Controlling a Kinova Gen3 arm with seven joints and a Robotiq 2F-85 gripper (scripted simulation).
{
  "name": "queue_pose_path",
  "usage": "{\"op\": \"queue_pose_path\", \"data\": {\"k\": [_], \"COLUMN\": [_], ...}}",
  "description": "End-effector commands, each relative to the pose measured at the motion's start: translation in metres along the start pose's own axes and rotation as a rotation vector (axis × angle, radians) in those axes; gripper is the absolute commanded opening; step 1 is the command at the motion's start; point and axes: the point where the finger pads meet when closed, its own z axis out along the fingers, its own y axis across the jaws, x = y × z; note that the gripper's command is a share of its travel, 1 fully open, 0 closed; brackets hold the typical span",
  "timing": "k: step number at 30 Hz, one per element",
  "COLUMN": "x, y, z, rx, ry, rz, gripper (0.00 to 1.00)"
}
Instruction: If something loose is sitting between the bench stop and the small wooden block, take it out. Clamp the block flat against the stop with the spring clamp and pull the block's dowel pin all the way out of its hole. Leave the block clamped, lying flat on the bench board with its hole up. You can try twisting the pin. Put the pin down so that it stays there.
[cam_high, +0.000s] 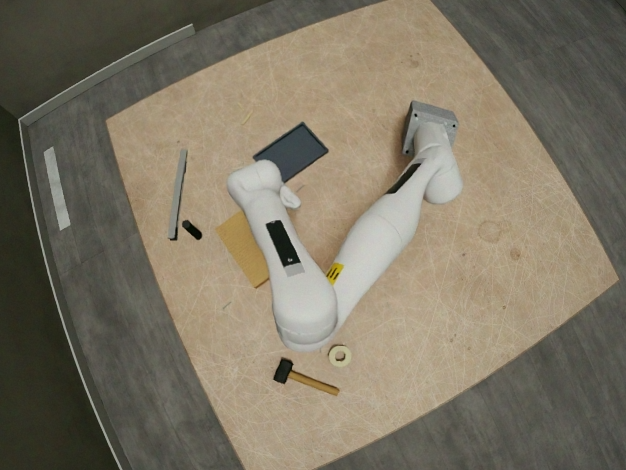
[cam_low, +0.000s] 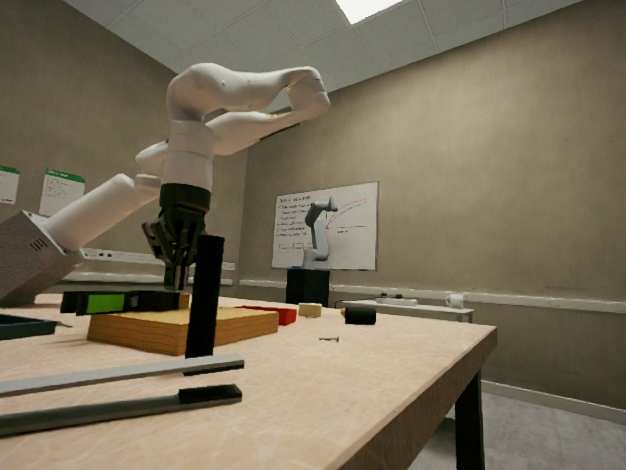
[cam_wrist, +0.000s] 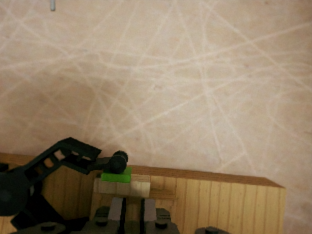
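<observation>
My gripper (cam_low: 175, 281) (cam_wrist: 133, 217) points straight down over the far edge of the wooden bench board (cam_high: 241, 247) (cam_low: 151, 329) (cam_wrist: 225, 206). Its fingers stand almost shut on the thin dowel pin over the small wooden block (cam_low: 184, 299). The pin itself is mostly hidden by the fingers. The black spring clamp (cam_low: 103, 302) (cam_wrist: 60, 161) lies on the board, and its green pad presses on the block's far edge. In the top view my arm covers the block, the clamp and the gripper.
A dark grey tray (cam_high: 291, 150) (cam_low: 25, 326) lies behind the board. A grey steel bar (cam_high: 177, 194) (cam_low: 121, 371) and an upright black cylinder (cam_high: 192, 229) (cam_low: 204, 295) stand to the board's left. A mallet (cam_high: 303, 380) and a tape roll (cam_high: 339, 355) lie near the table's front.
</observation>
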Motion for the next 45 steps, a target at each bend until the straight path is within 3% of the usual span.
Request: {"op": "queue_pose_path", "data": {"k": [1, 45], "x": [-0.0004, -0.0004], "y": [-0.0003, -0.0003], "z": [-0.0007, -0.0008], "rx": [0.001, 0.001], "ry": [-0.001, -0.001], "rz": [-0.002, -0.04], "gripper": [0.1, 0.1]}}
